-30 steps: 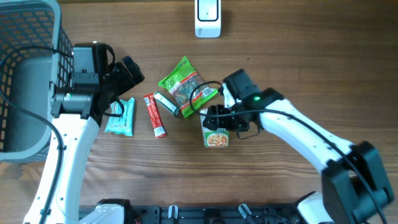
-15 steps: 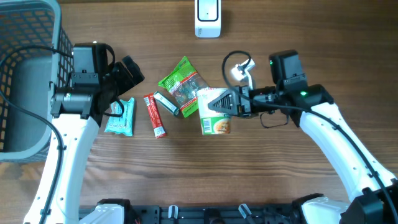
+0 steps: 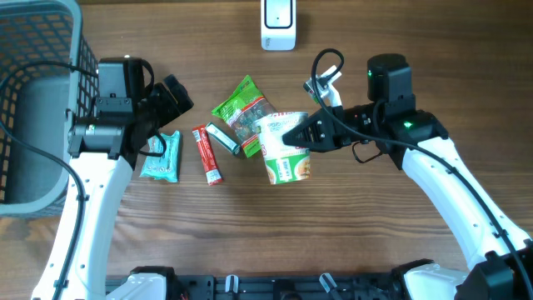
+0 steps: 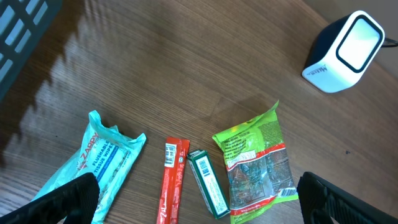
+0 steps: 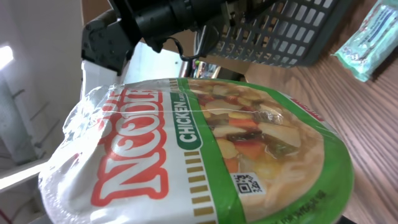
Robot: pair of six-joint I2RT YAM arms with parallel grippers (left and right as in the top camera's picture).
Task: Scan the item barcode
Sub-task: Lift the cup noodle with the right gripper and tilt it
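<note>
We have the noodle cup [image 3: 285,148] clasped in the right gripper [image 3: 310,133], lifted off the table [image 3: 375,242] and tipped on its side just beside the green snack bag [image 3: 248,112], while the scanner [image 3: 278,23] stands well apart at the far edge. The left gripper [image 3: 166,115] hangs spread wide and empty above the teal bar wrapper [image 3: 161,157], near the basket [image 3: 83,50]. To do this step well, we judge we should carry the cup toward the scanner's glass face and roll the wrist until the printed code looks squarely at it. We can find a striped barcode on the cup's side from here; a small square code [image 5: 245,183] shows on the lid, so the side wall may need turning round. The cup is a tapered paper tub, light and likely to dent, so a gentle squeeze seems wiser than a hard one. Its clear shrink film is glossy and wrinkled – glare could spoil a read, and a slight tilt ought to help. Around it lie soft crinkly packets, a slim red stick [image 3: 208,154] and a small green box [image 3: 223,139] – all flat, none in the cup's likely path
</note>
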